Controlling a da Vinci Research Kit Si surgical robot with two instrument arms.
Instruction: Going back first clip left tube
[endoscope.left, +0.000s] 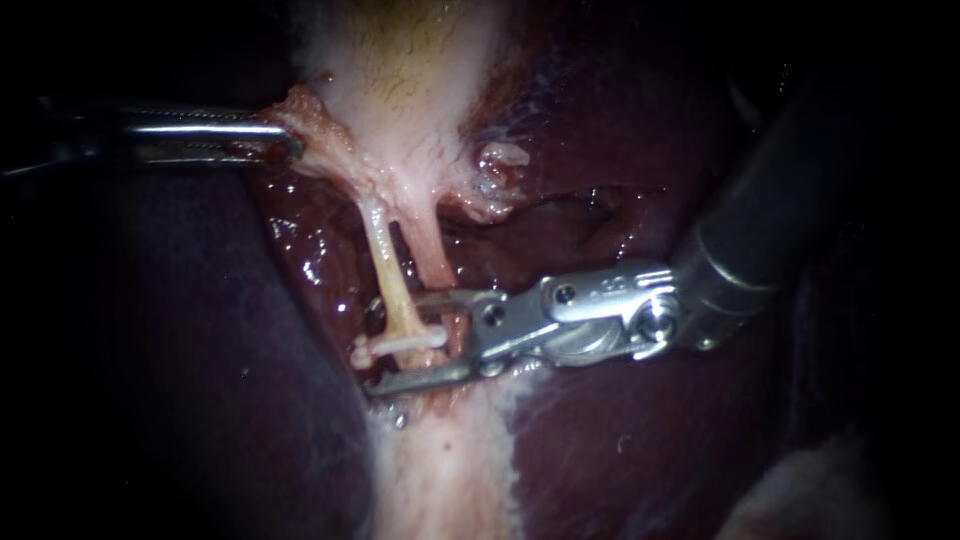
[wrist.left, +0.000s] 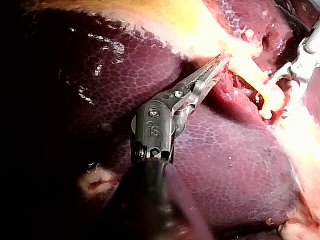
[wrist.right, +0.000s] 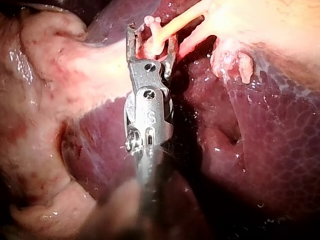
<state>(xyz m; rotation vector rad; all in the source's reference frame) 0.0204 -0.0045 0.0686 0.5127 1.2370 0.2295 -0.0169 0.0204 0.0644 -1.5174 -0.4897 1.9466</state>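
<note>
Two tubes run down from the pale gallbladder (endoscope.left: 410, 60): the yellowish left tube (endoscope.left: 385, 270) and a pinker right tube (endoscope.left: 432, 255). A white clip (endoscope.left: 405, 343) sits across the left tube low down. My right instrument (endoscope.left: 398, 342) comes in from the upper right, its jaws open above and below the clip and the left tube. The right wrist view shows the same: open jaws (wrist.right: 152, 35) astride the tube (wrist.right: 177, 21), the clip's end (wrist.right: 149, 21) between them. My left instrument (endoscope.left: 285, 142) is shut on gallbladder tissue at the neck, as the left wrist view (wrist.left: 219, 62) confirms.
Dark red liver (endoscope.left: 620, 430) surrounds the tubes on both sides. A band of pale tissue (endoscope.left: 445, 470) runs down below the clip. A small whitish lump (endoscope.left: 500, 160) sits to the right of the gallbladder neck. Wet raw tissue (endoscope.left: 320, 260) lies left of the tubes.
</note>
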